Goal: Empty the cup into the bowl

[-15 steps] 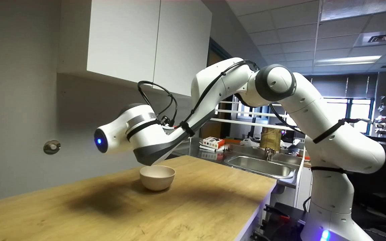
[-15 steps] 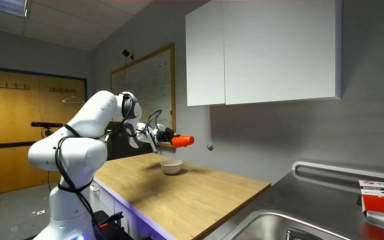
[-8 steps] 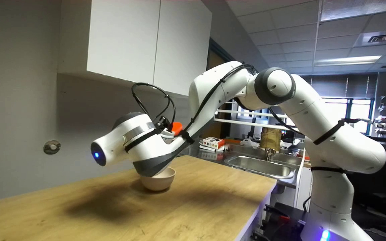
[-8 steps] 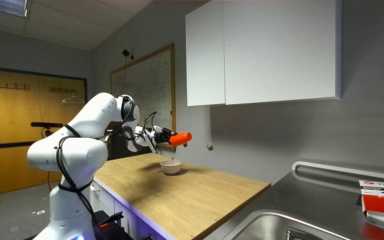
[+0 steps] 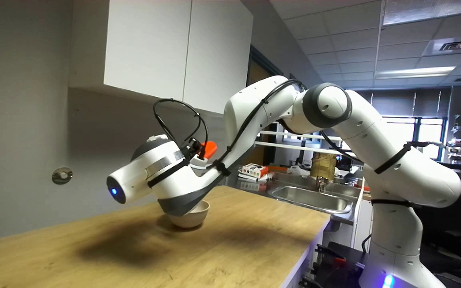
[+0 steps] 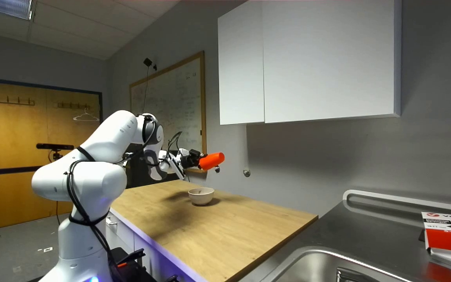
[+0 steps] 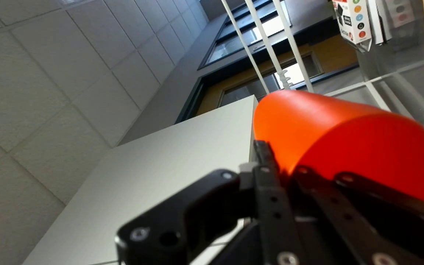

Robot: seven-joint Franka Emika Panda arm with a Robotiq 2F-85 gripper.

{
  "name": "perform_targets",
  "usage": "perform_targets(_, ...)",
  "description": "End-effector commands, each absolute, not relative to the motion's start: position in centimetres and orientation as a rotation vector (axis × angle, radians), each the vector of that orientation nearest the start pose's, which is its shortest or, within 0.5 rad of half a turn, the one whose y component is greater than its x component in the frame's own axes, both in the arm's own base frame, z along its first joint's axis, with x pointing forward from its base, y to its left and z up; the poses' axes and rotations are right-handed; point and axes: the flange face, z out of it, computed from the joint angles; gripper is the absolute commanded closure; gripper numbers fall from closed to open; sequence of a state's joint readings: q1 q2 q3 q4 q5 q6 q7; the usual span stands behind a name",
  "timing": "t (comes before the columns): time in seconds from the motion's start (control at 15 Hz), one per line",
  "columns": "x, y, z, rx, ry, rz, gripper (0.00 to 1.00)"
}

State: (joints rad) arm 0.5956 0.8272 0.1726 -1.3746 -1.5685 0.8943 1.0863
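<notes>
The red-orange cup [image 6: 212, 160] is held clear of the bench [image 6: 225, 227], above the level of the cream-white bowl [image 6: 201, 198] and well apart from it. The cup's side is pinched near the rim by the hand [image 7: 281, 165]; in the wrist view one finger [image 7: 265, 154] is seen pressed along the outside, while the tip of the other is hidden. The cup is tilted beyond the horizontal, its closed base being raised and its open mouth turned downward, and part of the plain interior is exposed in the wrist view. The bowl is set upright on the bench. Small dark specks [image 6: 200, 192] appear to be contained in it, although they are too small to be identified. In an exterior view the bowl is partly covered by the arm [image 5: 254, 106], and the cup is partly crossed by a black cable [image 5: 206, 132]. A white cabinet [image 6: 307, 58] is mounted above the bench. At the bench's end a sink [image 6: 315, 266] is set into a dark counter [image 6: 382, 231].
</notes>
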Motion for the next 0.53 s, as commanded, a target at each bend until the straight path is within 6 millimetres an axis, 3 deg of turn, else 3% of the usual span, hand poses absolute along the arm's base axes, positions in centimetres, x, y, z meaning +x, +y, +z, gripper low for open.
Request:
perform_targets(0.0,58.61,32.35,32.01,1.277,-0.266,0.588,0.99)
perform_targets(0.47,58.77,32.11,31.93,1.261,-0.256,0.579,0.99)
